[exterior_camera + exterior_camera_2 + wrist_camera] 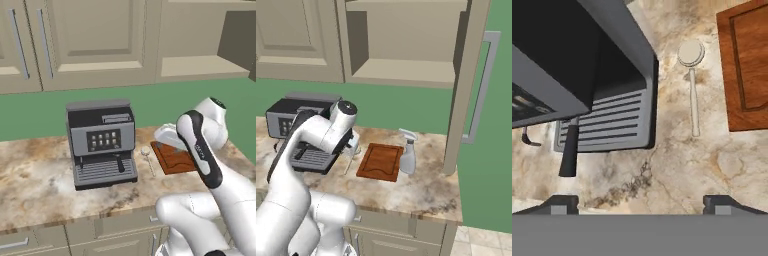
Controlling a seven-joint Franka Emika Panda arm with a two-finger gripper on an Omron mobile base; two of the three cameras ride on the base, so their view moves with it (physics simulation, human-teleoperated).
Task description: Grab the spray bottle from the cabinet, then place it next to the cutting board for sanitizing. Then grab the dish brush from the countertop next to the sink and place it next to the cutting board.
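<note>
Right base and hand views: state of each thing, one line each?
cabinet: door open, shelf bare
spray bottle: upright on the countertop, beside the cutting board
dish brush: lying flat between coffee machine and cutting board
gripper: open, holding nothing, above the countertop

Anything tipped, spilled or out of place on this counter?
Nothing stands out. The spray bottle stands upright beside the cutting board, the dish brush lies flat between board and coffee machine. One wall cabinet is open, its shelf bare.
</note>
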